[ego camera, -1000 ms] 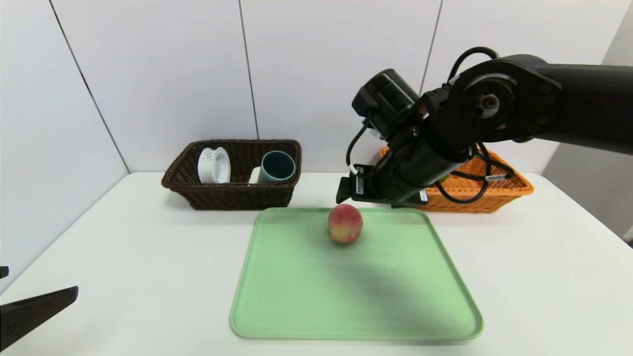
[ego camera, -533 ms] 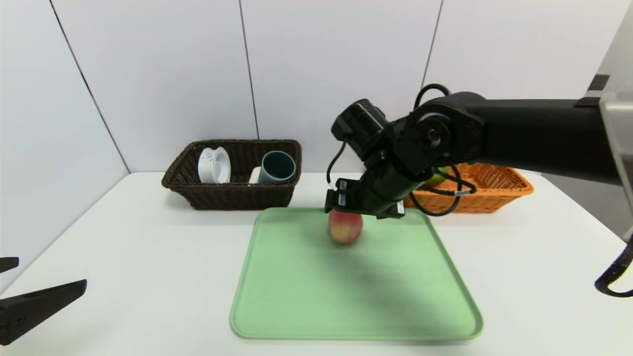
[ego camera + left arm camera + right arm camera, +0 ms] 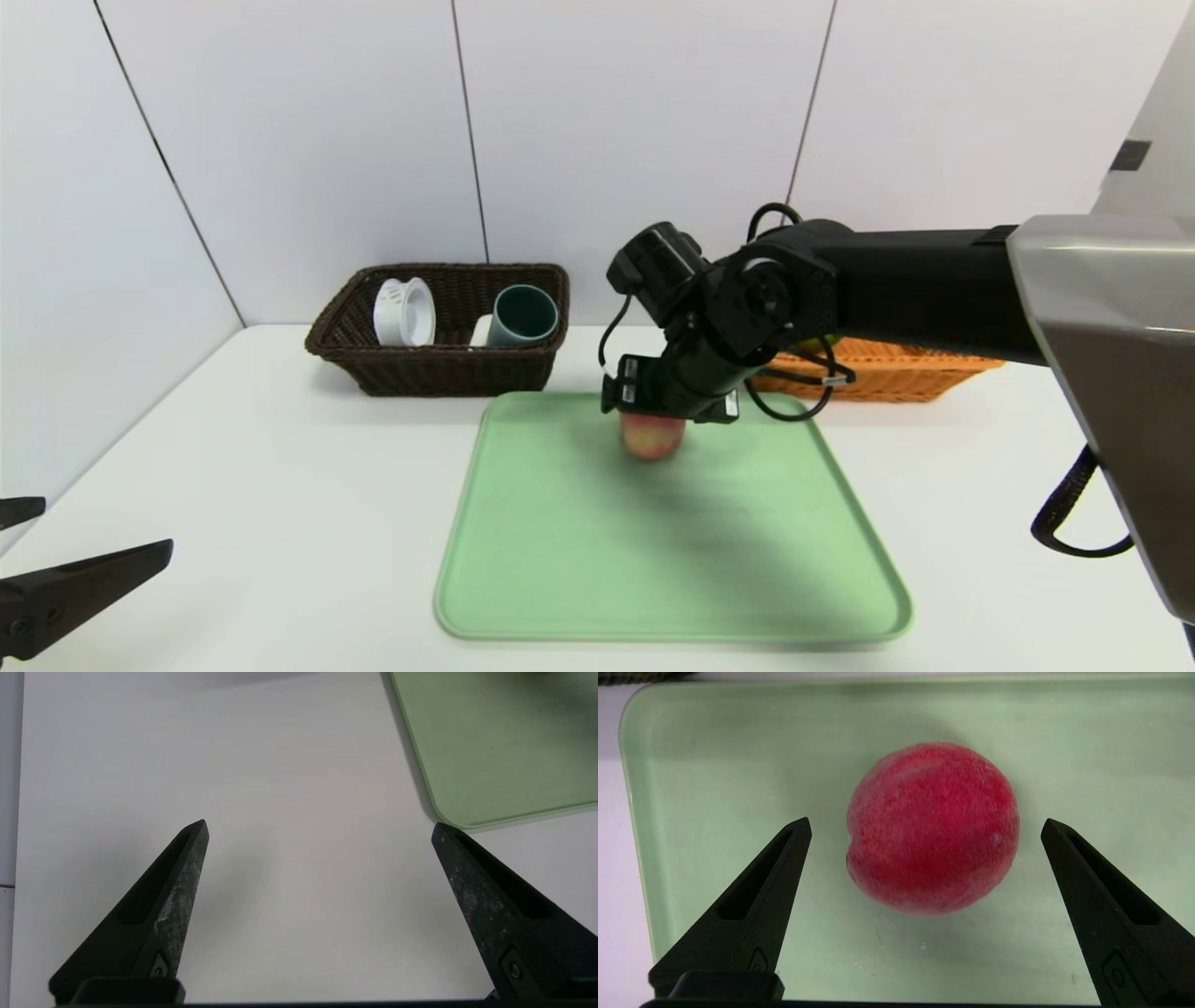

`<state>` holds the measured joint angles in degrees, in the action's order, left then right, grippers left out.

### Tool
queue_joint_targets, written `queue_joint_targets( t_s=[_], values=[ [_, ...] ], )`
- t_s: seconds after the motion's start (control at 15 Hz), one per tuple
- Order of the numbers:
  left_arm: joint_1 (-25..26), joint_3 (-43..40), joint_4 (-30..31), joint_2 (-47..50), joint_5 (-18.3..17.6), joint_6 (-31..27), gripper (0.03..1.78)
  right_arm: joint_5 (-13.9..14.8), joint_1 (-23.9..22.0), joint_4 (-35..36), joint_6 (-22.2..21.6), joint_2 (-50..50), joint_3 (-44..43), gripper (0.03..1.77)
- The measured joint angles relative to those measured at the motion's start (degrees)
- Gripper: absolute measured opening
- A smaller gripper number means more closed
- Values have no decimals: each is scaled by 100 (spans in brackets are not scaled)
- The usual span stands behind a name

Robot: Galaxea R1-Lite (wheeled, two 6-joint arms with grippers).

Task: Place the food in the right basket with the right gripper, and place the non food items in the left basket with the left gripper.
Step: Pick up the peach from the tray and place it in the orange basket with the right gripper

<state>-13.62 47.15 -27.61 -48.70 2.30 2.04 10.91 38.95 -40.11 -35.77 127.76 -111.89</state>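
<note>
Green tray holds one peach, two jaws astride

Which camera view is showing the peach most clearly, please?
The right wrist view: the whole peach appears there unblocked, between the open fingers of the right gripper. The head view shows only its lower part below the right gripper. The left wrist view does not clearly show it.

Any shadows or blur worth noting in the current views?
Head view: soft shadow on the tray in front of the peach; no strong glare. Left wrist view: faint, soft-edged shadows on the table. Right wrist view: the peach's fuzz looks crisp, with dim shading on the tray around it.
</note>
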Motion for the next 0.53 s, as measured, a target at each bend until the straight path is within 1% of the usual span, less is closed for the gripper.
queue_joint_targets(
  t_s=[0.27, 0.53],
  values=[
    [0, -38, 0, 0, 1, 7, 169, 6, -20, 207, 7, 155, 1, 170],
    [0, -40, -9, 17, 6, 9, 169, 17, -22, 244, 13, 249, 1, 170]
  ],
)
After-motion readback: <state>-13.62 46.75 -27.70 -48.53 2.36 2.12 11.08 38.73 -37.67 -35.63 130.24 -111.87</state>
